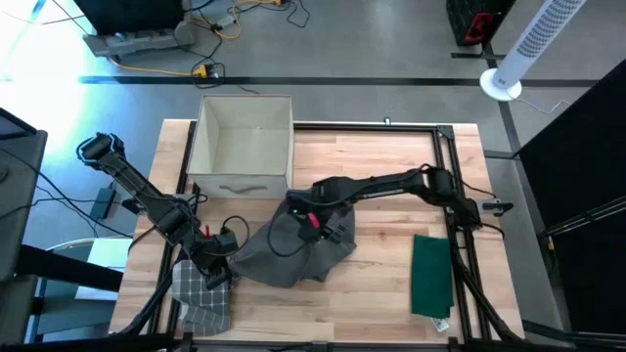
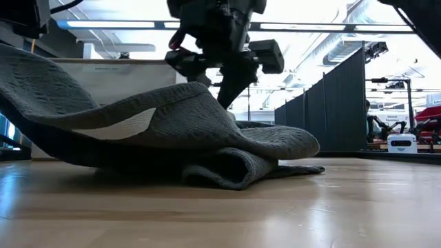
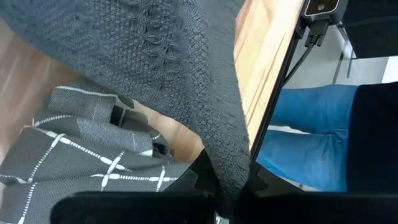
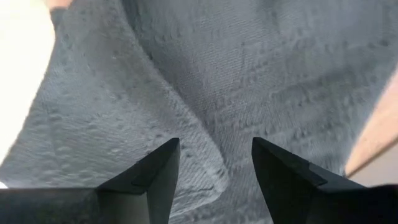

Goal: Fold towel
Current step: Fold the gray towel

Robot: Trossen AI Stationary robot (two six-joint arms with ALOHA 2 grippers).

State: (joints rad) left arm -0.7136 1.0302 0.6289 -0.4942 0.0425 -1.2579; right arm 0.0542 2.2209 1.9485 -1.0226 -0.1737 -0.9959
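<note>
Left gripper (image 1: 217,274) pinches the grey towel (image 1: 293,249) at its near-left edge; right gripper (image 1: 318,220) hovers over its middle, fingers spread wide.

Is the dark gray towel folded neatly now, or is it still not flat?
Not flat. The dark gray towel lies bunched, one edge lifted by the left gripper; the open right gripper hovers over it.

A dark grey knitted cloth towel (image 1: 293,249) was seen crumpled on the wooden table, nearer its front edge and left of centre, with one side lifted and a fold tucked underneath.
</note>
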